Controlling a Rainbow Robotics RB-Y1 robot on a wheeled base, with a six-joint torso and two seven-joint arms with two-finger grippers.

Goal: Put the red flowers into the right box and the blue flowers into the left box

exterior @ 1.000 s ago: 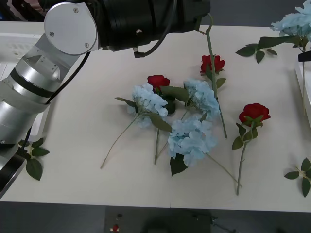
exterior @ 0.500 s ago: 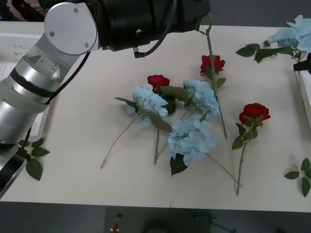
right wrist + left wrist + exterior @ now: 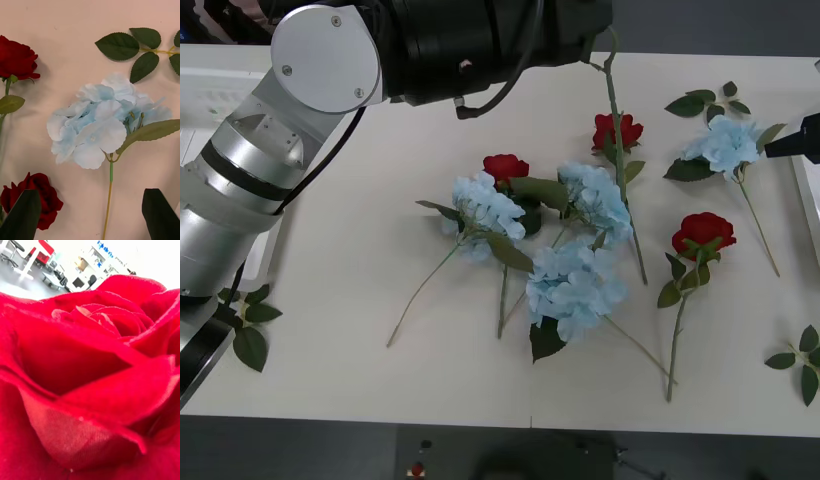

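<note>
The pale table [image 3: 360, 300] is strewn with flowers. At its far right edge the right gripper [image 3: 90, 215] hangs with its black fingers [image 3: 22, 213] spread, holding nothing, above a blue flower [image 3: 101, 120] lying flat, head far, stem running near-right. Up close to the left wrist sits a red rose [image 3: 90, 382]; whether the left gripper clamps it, I cannot tell.

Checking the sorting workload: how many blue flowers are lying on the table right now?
4. Three cluster mid-table: one left, one upper right, one lowest. The fourth lies apart near the right edge, below the right gripper. Others may be hidden.
</note>
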